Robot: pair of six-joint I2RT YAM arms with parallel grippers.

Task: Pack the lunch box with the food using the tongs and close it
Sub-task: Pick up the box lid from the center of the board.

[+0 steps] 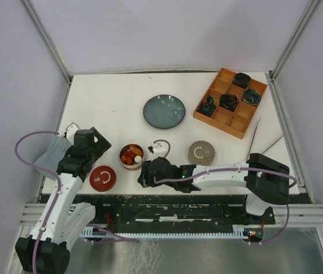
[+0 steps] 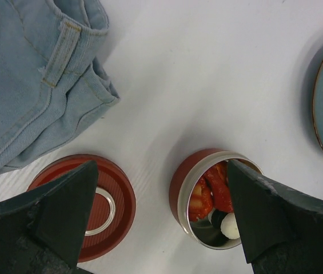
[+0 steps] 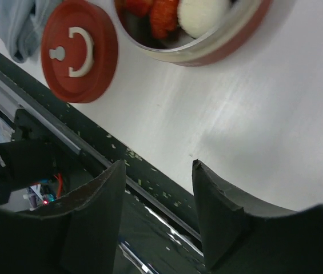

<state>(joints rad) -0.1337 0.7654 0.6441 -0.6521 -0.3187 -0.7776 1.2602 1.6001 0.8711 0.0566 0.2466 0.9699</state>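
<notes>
Left claw (image 2: 162,166): released, fingers spread wide, hanging over the table (image 1: 115,103) between red lid and lunch box
Right claw (image 3: 158,171): released, fingers apart, low over the near table edge at 5 o'clock of the lunch box
Lunch box (image 1: 122,161): round, red outside and metal inside, uncovered, 7 o'clock of the plate (image 1: 164,111)
Food (image 1: 131,153): red, orange and white pieces lying inside the lunch box
Red lid (image 1: 103,178): flat on the table, 8 o'clock of the lunch box
Grey lid (image 1: 202,152): flat, 3 o'clock of the lunch box
Tongs (image 1: 256,130): lying by the right edge, 2 o'clock of the grey lid
Tray (image 1: 238,123): orange, compartments holding dark rosettes (image 1: 228,101), 3 o'clock of the plate
Denim cloth (image 1: 50,154): folded, 9 o'clock of the lunch box
</notes>
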